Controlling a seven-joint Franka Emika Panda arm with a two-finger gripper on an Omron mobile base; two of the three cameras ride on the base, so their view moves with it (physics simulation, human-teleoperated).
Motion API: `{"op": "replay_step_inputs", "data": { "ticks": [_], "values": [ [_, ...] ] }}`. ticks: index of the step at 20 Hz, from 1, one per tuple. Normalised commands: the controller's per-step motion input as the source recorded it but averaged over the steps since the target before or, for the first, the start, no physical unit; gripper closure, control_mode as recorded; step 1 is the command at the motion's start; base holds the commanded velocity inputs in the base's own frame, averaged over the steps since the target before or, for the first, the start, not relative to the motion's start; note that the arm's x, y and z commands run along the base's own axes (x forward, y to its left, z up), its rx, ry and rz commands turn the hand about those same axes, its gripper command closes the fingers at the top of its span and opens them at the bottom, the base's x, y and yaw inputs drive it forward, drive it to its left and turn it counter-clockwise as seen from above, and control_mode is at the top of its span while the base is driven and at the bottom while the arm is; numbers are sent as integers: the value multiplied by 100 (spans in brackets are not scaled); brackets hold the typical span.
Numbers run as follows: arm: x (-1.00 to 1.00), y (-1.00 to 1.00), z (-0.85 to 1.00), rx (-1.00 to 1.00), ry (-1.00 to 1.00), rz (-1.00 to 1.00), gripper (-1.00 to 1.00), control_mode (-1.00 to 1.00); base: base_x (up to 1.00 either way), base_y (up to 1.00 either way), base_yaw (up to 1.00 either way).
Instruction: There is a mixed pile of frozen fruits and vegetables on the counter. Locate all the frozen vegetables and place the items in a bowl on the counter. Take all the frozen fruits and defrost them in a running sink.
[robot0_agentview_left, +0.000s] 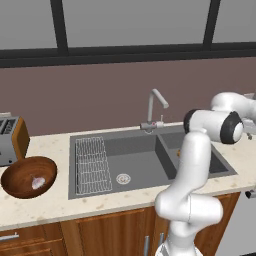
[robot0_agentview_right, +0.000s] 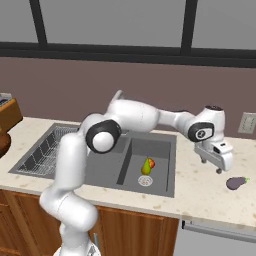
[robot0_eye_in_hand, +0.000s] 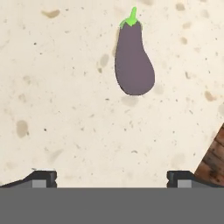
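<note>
Purple eggplant (robot0_eye_in_hand: 134, 59) lies alone on beige surface (robot0_eye_in_hand: 65, 109), right of sink (robot0_agentview_right: 150, 150). End effector (robot0_agentview_right: 212, 164) hovers just beside it, jaws fully spread, empty. Step: approach for vegetable pick. Next: shift over eggplant, descend, close, carry to bowl (robot0_agentview_left: 29, 176).

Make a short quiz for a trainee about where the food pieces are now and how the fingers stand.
1. True or false: the pear lies in the sink's smaller basin.
2. What rests in the bowl? A) whitish bulb B) eggplant C) orange
3. Fill in: the gripper has its fingers ____ above the counter.

Key: 1 true; 2 A; 3 open
</note>
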Motion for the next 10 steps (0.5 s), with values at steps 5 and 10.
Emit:
{"op": "replay_step_inputs", "data": {
  "ticks": [5,10],
  "values": [
    [-6,-37,-10,0,0,-6,-100,-100,0,0,0],
    [2,-28,-13,-1,2,-5,-100,-100,0,0,0]
  ]
}}
